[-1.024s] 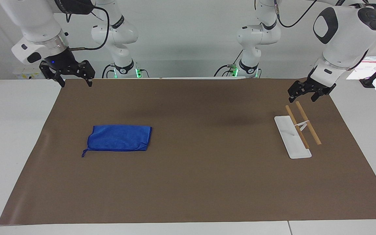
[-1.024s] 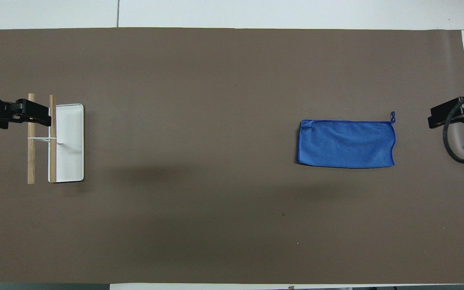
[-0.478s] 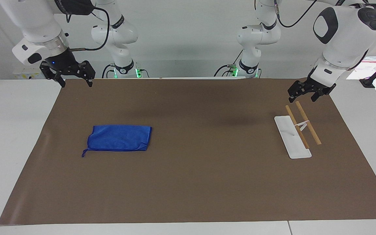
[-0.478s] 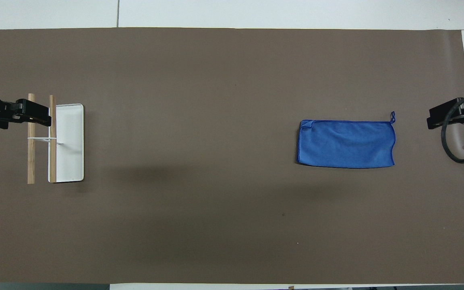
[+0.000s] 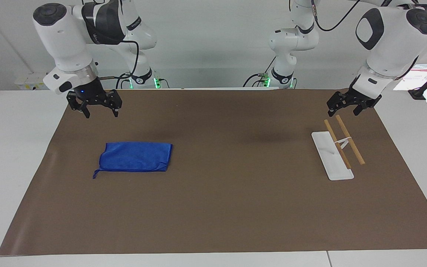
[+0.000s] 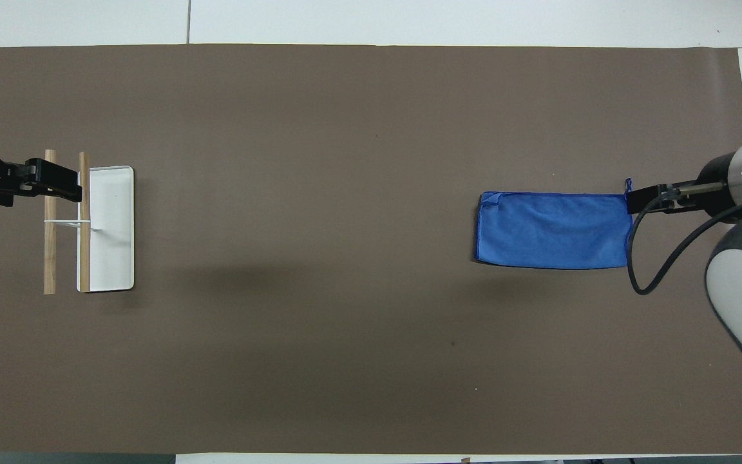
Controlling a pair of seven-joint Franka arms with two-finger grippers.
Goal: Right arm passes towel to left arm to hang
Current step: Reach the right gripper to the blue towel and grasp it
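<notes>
We are at the very start: nothing grasped. The towel (image 5: 135, 157) lies flat on the brown mat (image 5: 221, 207) toward the right arm's end. Right gripper (image 5: 99, 112) hangs over the mat near it, fingers spread wide, empty. Left gripper (image 5: 348, 109) waits above the rack (image 5: 333, 160), fully open, holding nothing. Pickup, handover and hanging all remain.

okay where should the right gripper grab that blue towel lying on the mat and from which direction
Probably from straight above, pinching the short edge toward the right arm's end of the table. The towel lies flat and folded on the brown mat, so only a top-down pinch can gather cloth. The right gripper, fingers open, hangs above the mat near that end. The loop cord looks too thin.
</notes>
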